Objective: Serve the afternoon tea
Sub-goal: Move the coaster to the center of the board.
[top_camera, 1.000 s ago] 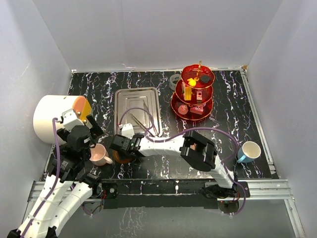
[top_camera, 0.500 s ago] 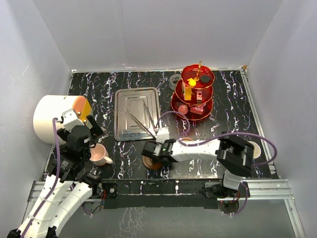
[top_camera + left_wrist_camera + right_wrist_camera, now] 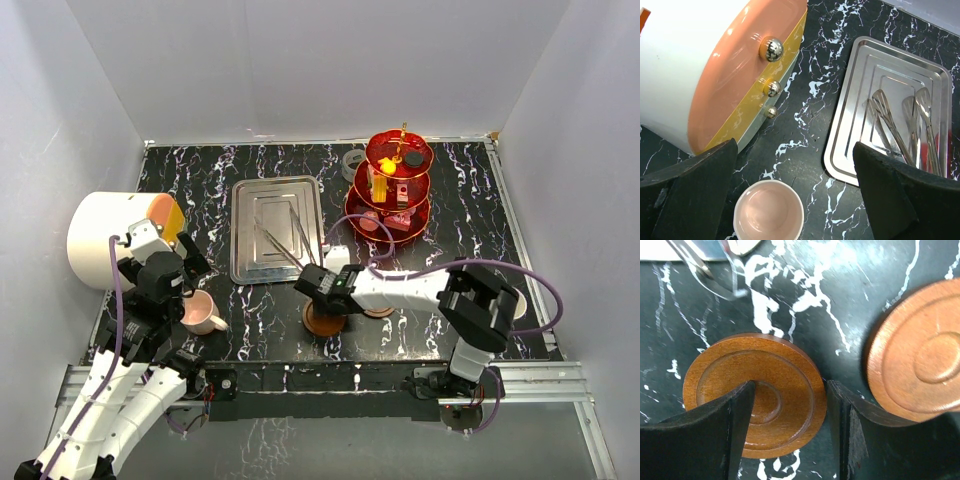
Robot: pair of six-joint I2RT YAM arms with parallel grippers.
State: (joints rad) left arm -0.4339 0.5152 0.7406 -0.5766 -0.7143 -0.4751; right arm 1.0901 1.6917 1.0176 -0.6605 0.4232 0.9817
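Observation:
My right gripper (image 3: 326, 302) is closing on a brown round saucer (image 3: 785, 365) lying flat on the black marbled table; one finger rests in its centre hollow, the other against its outer rim. A second brown saucer (image 3: 920, 355) lies just to its right, a small gap apart. The pink cup (image 3: 769, 210) stands upright and empty below my left gripper (image 3: 795, 150), which is open and apart from it. The red three-tier stand (image 3: 395, 185) with small sweets stands at the back right. My right arm's elbow covers most of the blue cup (image 3: 520, 300).
A flat steel tray (image 3: 860, 100) holding metal tongs (image 3: 890, 125) lies left of the stand. The big white drum (image 3: 690, 60) with an orange face and knobs lies at the left edge. White walls close in the table on three sides.
My right gripper has travelled from near the pink cup rightward to front centre, bringing the brown saucer beside the second one. Left arm and pink cup are unmoved.

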